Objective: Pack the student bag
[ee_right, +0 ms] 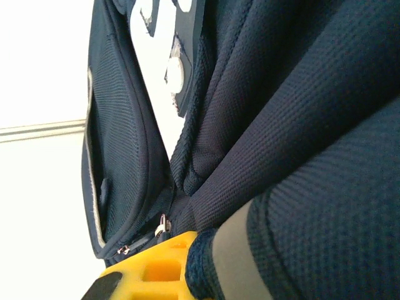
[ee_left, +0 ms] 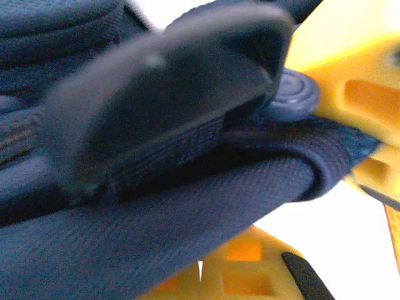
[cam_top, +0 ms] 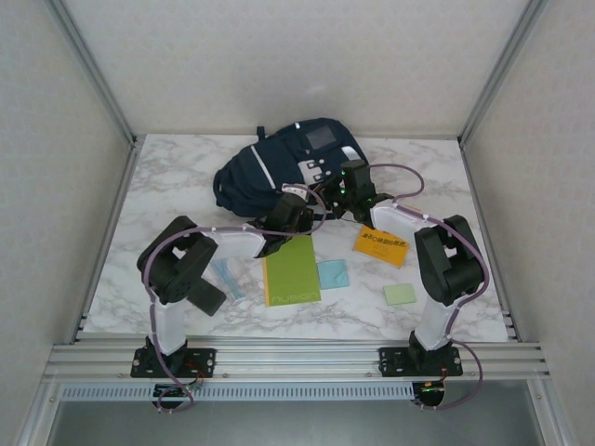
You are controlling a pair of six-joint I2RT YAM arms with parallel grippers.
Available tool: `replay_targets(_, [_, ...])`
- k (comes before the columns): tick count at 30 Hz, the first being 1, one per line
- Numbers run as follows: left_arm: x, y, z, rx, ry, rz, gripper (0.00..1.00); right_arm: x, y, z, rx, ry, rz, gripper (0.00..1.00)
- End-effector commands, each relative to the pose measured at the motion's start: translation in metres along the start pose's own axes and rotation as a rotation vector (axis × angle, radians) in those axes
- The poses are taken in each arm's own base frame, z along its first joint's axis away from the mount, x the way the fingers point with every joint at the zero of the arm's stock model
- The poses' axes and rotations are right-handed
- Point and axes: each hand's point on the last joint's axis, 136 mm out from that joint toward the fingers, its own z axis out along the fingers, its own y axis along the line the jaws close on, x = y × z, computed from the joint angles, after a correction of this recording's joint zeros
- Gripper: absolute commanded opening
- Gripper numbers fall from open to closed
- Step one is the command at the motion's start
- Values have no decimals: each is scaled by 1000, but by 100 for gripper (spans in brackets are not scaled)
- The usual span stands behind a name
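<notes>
The student bag [cam_top: 270,167] is laid at the far middle of the tabletop [cam_top: 186,186]. A fold of its near edge is clamped in the closed jaws of the left gripper [cam_top: 296,200], and fabric further right is pinched in those of the right gripper [cam_top: 351,181]. Nearer, a green notebook [cam_top: 292,269] and an orange book [cam_top: 381,246] are laid flat.

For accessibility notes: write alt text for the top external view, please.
A navy student bag lies at the far middle of a marble table, both arms reaching onto it. A green notebook, orange book and small cards lie nearer.
</notes>
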Motion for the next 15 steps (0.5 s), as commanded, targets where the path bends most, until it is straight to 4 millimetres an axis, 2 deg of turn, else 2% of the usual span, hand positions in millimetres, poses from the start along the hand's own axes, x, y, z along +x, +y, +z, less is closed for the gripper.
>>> replay_targets(1, [21, 1, -27, 72, 156, -11, 0, -28, 14, -23, -21, -78, -112, 0])
replay_targets(4, [44, 23, -41, 74, 265, -48, 0, -41, 4, -30, 33, -99, -156, 0])
replay_targets(7, [53, 52, -53, 31, 320, -85, 0, -52, -1, -35, 66, -111, -188, 0])
replay_targets(11, [54, 90, -70, -48, 343, -138, 0, -67, -11, -41, 99, -130, -195, 0])
replay_targets(15, [46, 114, -95, -117, 349, -159, 0, -82, -17, -43, 145, -148, -223, 0])
